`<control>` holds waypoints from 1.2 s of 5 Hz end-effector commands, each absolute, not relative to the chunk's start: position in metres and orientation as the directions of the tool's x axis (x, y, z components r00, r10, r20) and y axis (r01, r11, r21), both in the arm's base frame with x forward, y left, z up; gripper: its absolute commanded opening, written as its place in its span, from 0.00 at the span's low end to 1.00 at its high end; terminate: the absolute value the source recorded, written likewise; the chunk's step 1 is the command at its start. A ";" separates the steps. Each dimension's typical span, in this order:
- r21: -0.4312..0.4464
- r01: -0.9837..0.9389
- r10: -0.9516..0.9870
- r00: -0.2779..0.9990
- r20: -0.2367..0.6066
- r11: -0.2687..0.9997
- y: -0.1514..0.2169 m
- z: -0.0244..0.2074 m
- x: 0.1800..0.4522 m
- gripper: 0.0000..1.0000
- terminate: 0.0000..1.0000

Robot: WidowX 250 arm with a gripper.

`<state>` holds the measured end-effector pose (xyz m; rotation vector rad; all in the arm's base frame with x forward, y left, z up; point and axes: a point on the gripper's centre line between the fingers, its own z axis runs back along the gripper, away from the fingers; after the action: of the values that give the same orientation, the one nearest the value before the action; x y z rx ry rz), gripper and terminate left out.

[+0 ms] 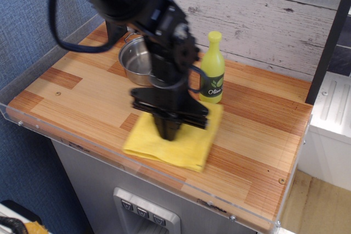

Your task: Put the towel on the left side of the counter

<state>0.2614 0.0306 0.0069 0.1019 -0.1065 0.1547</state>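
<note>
From where I stand there is just one view, looking down at the wooden tabletop [71, 94] from the front.

The black robot arm [145, 9] reaches down from the top of the picture. Its fingers [169, 131] point straight down and press onto the yellow towel [184, 145]. The fingers look pushed close together at the tip, where they meet the cloth. I cannot tell if they pinch a bit of the towel or just push on it.

The towel lies flat under the fingers and spreads out on every side of them. It sits near the middle of the tabletop, close to the front edge. Its front corner lies near the clear plastic rim [137, 164].

Behind the fingers and a little to the right stands a yellow-green bottle [212, 68]. It stands upright, just beside the back edge of the towel.

Behind the fingers and to the left is a shiny steel pot [135, 58]. The arm hides part of it.
</note>
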 end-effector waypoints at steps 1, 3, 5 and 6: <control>0.172 -0.169 0.166 0.986 0.035 0.970 0.088 0.004 0.243 0.00 0.00; 0.168 -0.147 0.130 0.985 0.111 0.975 0.128 0.007 0.245 0.00 0.00; 0.163 -0.144 0.121 0.982 0.146 0.976 0.156 0.010 0.236 0.00 0.00; 0.165 -0.139 0.112 0.980 0.163 0.976 0.159 0.020 0.237 0.00 0.00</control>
<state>0.2418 0.1540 0.0110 0.1627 -0.1345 0.1194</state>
